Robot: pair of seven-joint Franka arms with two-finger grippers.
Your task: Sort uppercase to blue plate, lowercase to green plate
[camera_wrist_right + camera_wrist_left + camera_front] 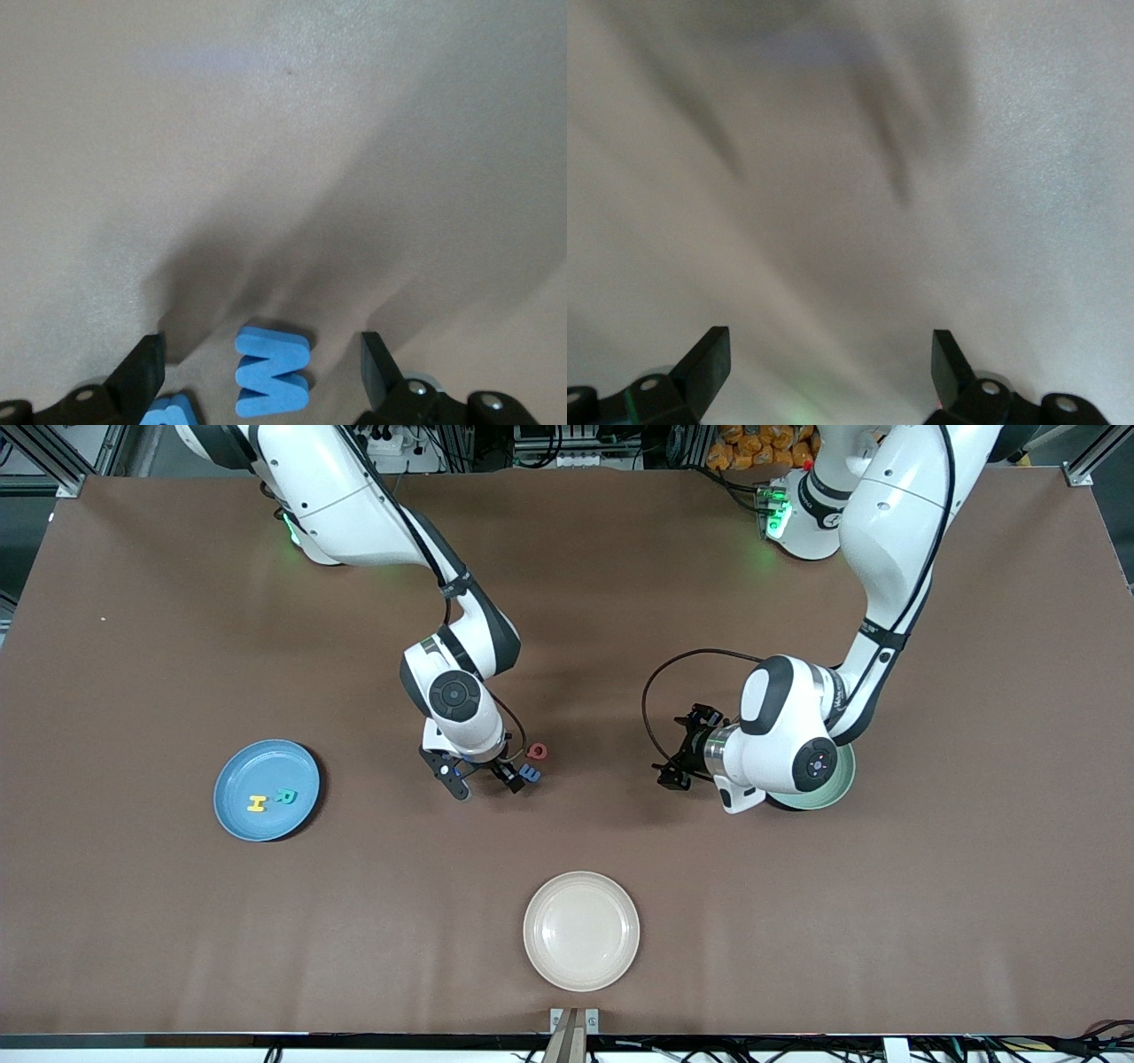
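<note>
The blue plate (239, 775) lies toward the right arm's end and holds a yellow H (256, 803) and a green R (285, 795). My right gripper (496, 775) is open and low over the table's middle. In the right wrist view the larger blue M (272, 370) lies flat between its open fingers (142, 372), untouched, and another blue piece (168, 413) lies by one finger. A red Q (536, 751) lies beside the blue M (530, 773). My left gripper (678, 755) (831, 367) is open and empty over bare table. The green plate (846, 784) is mostly hidden under the left wrist.
A cream-white plate (581, 930) lies near the table's front edge, nearer the camera than both grippers. The brown tabletop (797, 921) spreads wide around the plates.
</note>
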